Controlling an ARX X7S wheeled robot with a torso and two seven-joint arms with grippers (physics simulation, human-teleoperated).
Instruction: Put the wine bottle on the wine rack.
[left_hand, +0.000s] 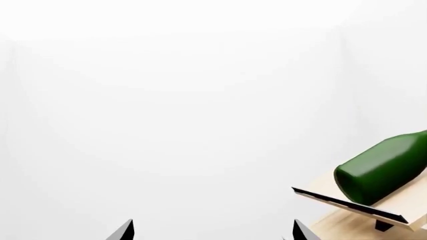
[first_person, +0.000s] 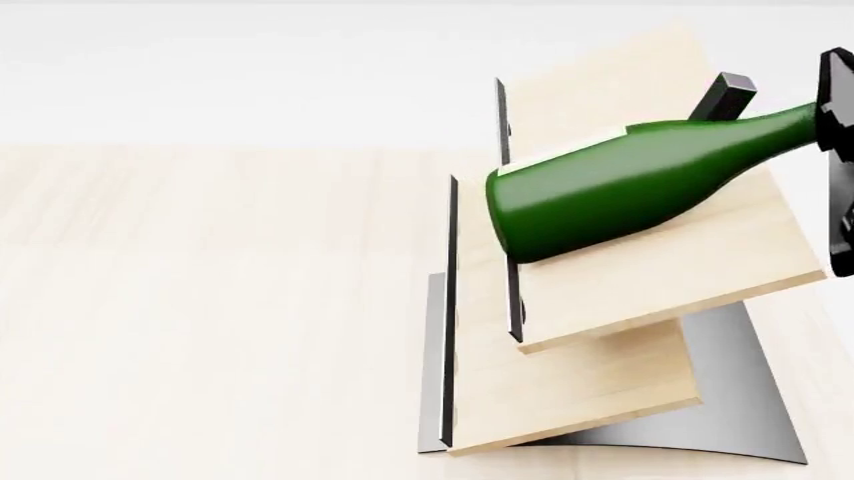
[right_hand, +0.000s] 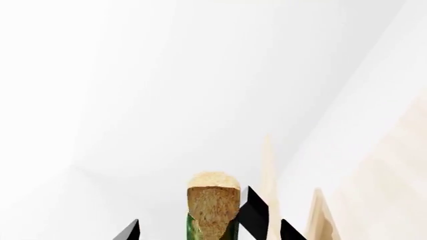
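The dark green wine bottle (first_person: 627, 185) lies on its side on the upper slanted board of the wine rack (first_person: 601, 380). Its base rests against the dark edge strip and its neck points right. My right gripper (first_person: 838, 160) is at the neck end. In the right wrist view the cork (right_hand: 213, 200) stands between the right gripper's (right_hand: 210, 232) spread fingertips, which are open and not pressing on it. My left gripper (left_hand: 212, 231) is open and empty. It faces a white wall, with the bottle's base (left_hand: 383, 170) and a rack board (left_hand: 347, 220) off to one side.
The rack stands on a curved dark grey metal base (first_person: 741, 400) on a pale wood table (first_person: 200, 300). A dark post (first_person: 723, 98) rises at the rack's back by the upper board. A white wall lies behind.
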